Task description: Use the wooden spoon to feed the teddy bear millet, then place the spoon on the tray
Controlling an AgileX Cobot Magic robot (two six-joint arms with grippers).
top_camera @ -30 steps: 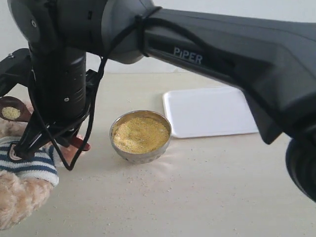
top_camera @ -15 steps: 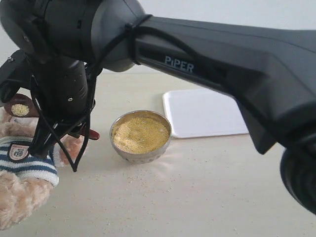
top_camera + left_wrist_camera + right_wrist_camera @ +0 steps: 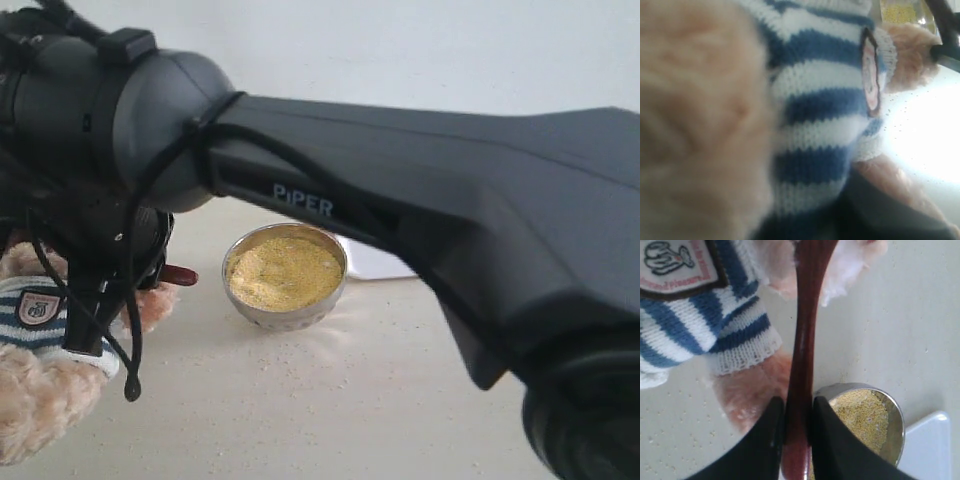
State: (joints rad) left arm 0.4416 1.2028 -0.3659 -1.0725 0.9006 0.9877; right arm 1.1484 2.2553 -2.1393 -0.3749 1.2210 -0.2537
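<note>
The teddy bear [image 3: 40, 385] sits at the left edge in its striped shirt with the crest badge [image 3: 675, 262]. My right gripper [image 3: 798, 402] is shut on the handle of the wooden spoon [image 3: 807, 315], which reaches over the bear's arm towards its body. The spoon's bowl is out of view; only the handle end [image 3: 182, 275] shows beside the arm. The millet [image 3: 285, 272] fills the steel bowl [image 3: 865, 415] to the right of the gripper. The tray [image 3: 932, 447] shows only a corner. The left wrist view is filled by the bear's shirt [image 3: 820, 100], with a dark shape below it.
My right arm [image 3: 400, 240] spans the exterior view and hides most of the tray and the bear's head. Loose grains lie scattered on the beige table [image 3: 330, 400] in front of the bowl. A white wall stands behind.
The right arm has swung nearer the camera, now covering most of the tray. The spoon's millet-filled bowl, seen by the bear's head before, is now hidden behind the arm.
</note>
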